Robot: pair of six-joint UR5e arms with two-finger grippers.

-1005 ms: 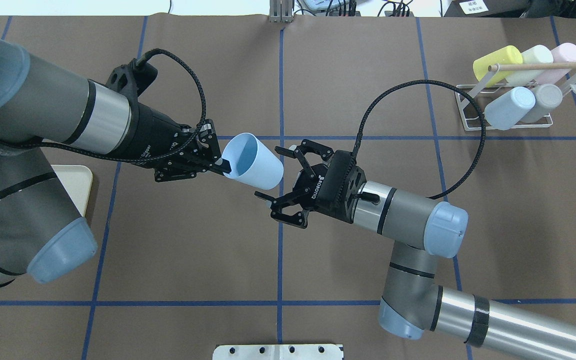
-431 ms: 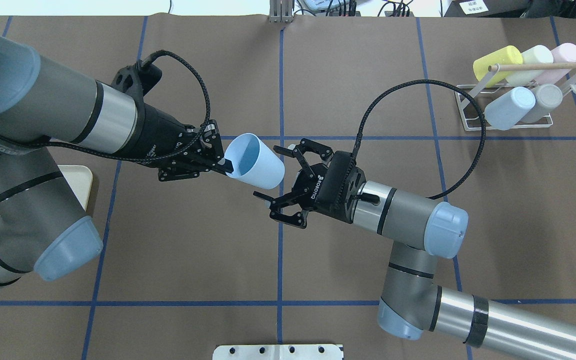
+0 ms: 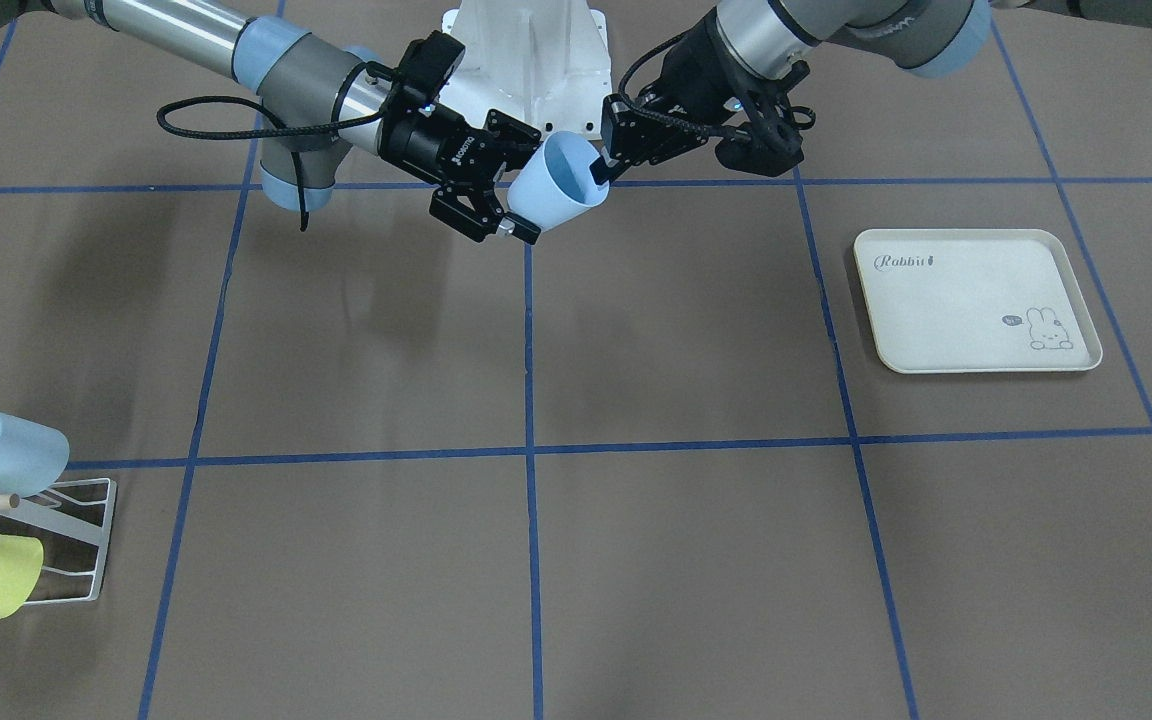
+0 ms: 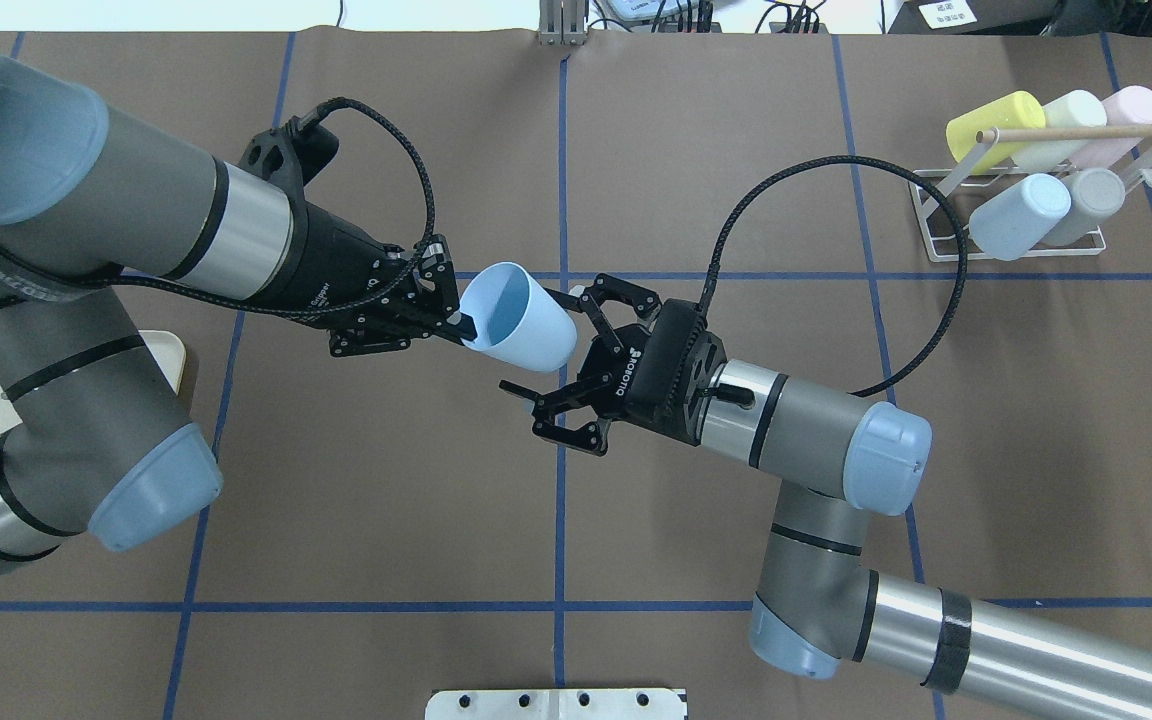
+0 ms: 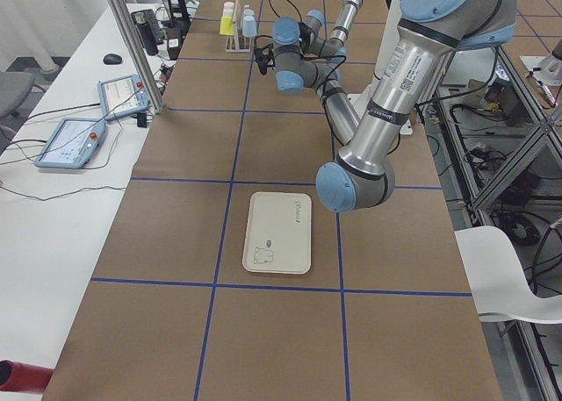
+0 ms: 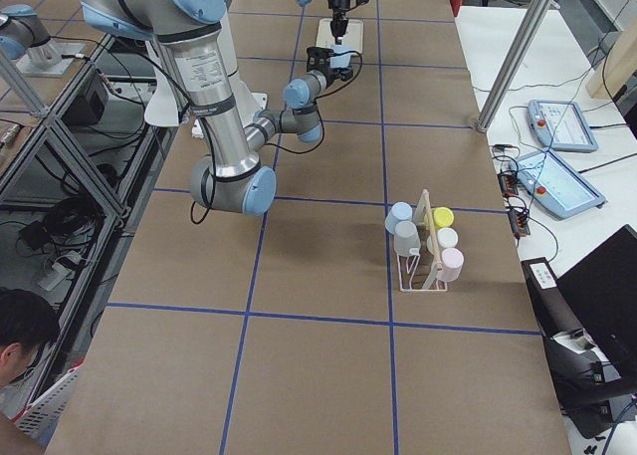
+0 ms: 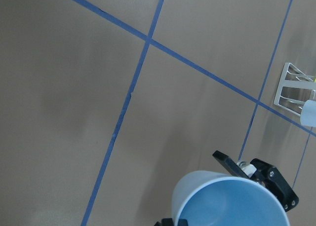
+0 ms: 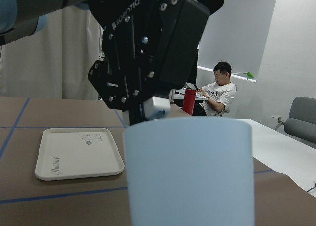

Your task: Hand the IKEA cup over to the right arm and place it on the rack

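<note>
One cup (image 4: 526,330) above blue-taped table (image 4: 356,480): left gripper (image 4: 460,325) tight on it, right gripper (image 4: 535,340) agape, maybe touching.

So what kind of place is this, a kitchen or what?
Most likely a robotics lab: the left arm and right arm work over a paper-covered table gridded with blue tape, teach pendants lie on a side bench, and a person sits in the background.

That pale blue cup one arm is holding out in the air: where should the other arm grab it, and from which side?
Probably the closed bottom half of the blue cup, squeezed across its round wall, coming in from the base end. The left gripper pinches the rim at the open mouth, so that end is taken, and the base points at the open right gripper.
</note>
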